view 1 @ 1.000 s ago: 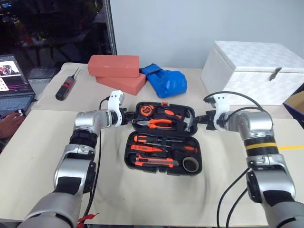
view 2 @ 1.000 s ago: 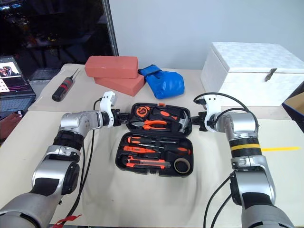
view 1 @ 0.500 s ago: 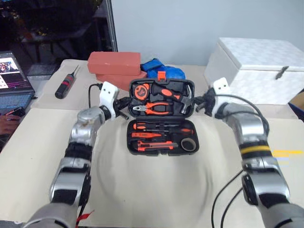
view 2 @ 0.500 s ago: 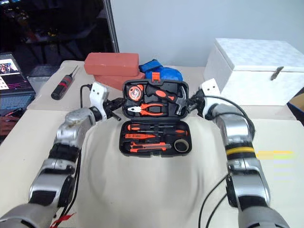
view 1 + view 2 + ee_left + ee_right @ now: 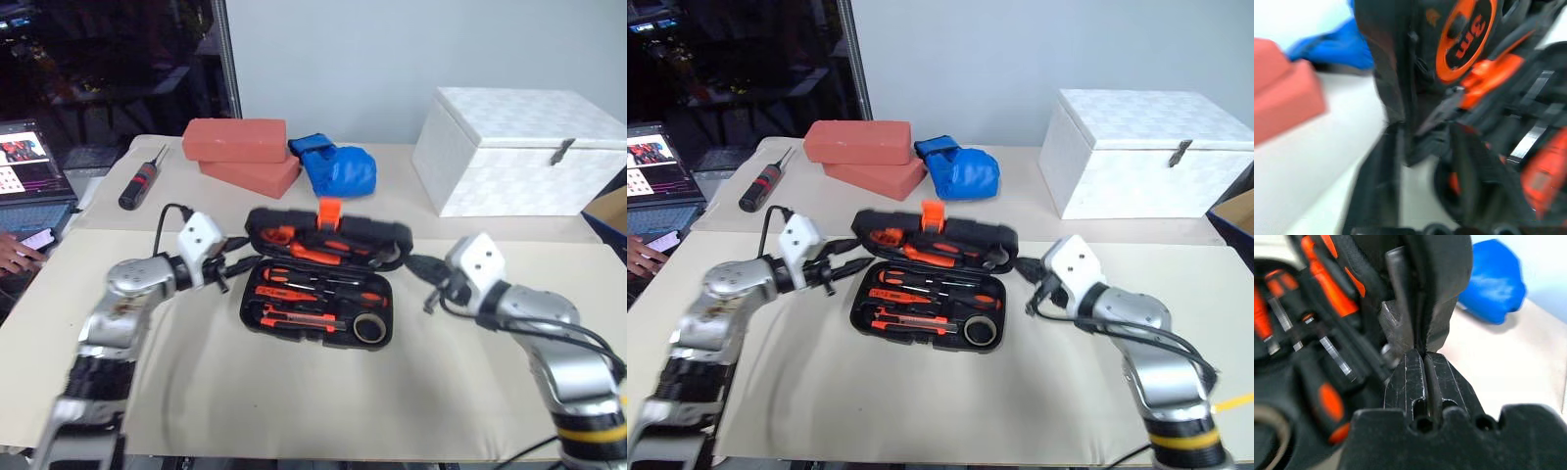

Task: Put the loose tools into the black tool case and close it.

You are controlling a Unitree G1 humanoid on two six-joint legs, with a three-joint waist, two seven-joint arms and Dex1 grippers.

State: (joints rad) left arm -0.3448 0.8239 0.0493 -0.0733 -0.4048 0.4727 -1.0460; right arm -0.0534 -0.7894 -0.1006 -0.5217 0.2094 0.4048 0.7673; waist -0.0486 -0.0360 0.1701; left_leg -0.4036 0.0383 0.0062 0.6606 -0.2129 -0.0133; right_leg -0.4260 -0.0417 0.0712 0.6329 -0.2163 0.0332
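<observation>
The black tool case (image 5: 249,305) lies mid-table with its lid (image 5: 294,219) tilted forward, half over the base, orange latch (image 5: 329,211) on top. In the base sit the loose tools: black-and-orange screwdrivers (image 5: 313,281), the utility knife (image 5: 299,318) and the tape roll (image 5: 368,328). My left gripper (image 5: 235,262) is open at the lid's left corner, and in the left wrist view the lid's edge (image 5: 1400,98) runs down between its fingers (image 5: 1376,186). My right gripper (image 5: 416,266) is shut at the lid's right corner, and its fingertips (image 5: 1410,367) are against its side from outside.
A black screwdriver with a red band (image 5: 140,184) lies at the back left. Red bricks (image 5: 235,140) and a blue bundle (image 5: 338,168) sit behind the case. A white box (image 5: 519,152) stands at the back right. A laptop (image 5: 24,162) and a person's hand (image 5: 12,255) are at the left edge.
The lid has swung up from lying flat open and now leans over the base. Both hands have drawn back toward me with it. The left gripper has opened.
</observation>
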